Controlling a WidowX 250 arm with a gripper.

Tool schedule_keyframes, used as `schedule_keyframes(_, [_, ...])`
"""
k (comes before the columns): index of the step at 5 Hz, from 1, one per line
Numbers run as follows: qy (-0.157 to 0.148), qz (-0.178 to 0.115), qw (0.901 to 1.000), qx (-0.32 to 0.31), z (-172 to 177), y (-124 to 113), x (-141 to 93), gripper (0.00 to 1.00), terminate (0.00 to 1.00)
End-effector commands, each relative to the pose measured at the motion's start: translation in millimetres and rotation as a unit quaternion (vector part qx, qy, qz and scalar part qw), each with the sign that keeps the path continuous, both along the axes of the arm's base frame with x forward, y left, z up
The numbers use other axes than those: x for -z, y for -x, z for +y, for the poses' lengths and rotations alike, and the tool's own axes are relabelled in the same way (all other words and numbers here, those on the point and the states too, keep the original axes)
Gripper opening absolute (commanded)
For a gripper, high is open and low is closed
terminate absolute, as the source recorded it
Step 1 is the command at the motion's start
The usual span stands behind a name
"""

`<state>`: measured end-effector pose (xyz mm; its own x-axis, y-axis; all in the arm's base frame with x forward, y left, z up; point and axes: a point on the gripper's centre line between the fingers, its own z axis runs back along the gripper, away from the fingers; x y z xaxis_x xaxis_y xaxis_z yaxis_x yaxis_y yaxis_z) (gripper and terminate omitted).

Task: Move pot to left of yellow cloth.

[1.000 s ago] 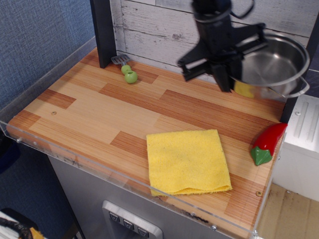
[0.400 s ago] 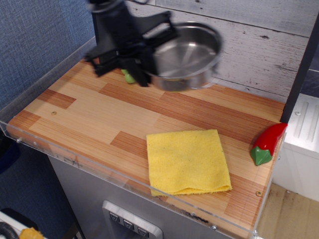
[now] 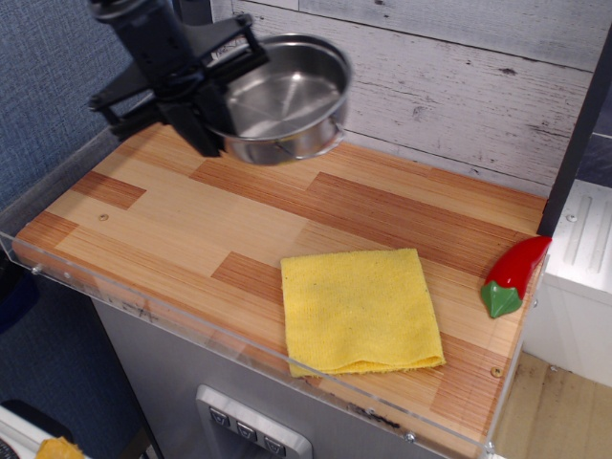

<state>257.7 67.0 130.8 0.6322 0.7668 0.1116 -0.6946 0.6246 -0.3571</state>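
Observation:
The shiny steel pot (image 3: pixel 287 96) hangs in the air above the back left part of the wooden table, tilted a little. My black gripper (image 3: pixel 206 110) is shut on the pot's left rim and carries it. The yellow cloth (image 3: pixel 359 308) lies flat near the table's front edge, right of the middle, well apart from the pot and to its lower right.
A red pepper with a green stem (image 3: pixel 512 275) lies at the table's right edge. A clear plastic rim (image 3: pixel 191 320) runs round the front and left of the wooden table (image 3: pixel 172 229). A white plank wall (image 3: pixel 459 86) stands behind.
My gripper has carried the pot from the back right, across the back of the table, to the back left. The green things at the back left are now hidden behind it.

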Motion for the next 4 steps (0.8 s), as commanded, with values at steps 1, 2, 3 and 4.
schedule_keyframes(1, [-0.012,-0.006,0.9989,-0.046,43,-1,15,0.0,0.0])
schedule_keyframes(2, [-0.036,0.016,0.9983,-0.043,56,-3,32,0.0,0.0])
schedule_keyframes(3, [-0.051,0.036,0.9972,-0.041,69,-1,54,0.0,0.0])
schedule_keyframes(4, [-0.052,0.054,0.9963,-0.042,76,1,74,0.0,0.0])
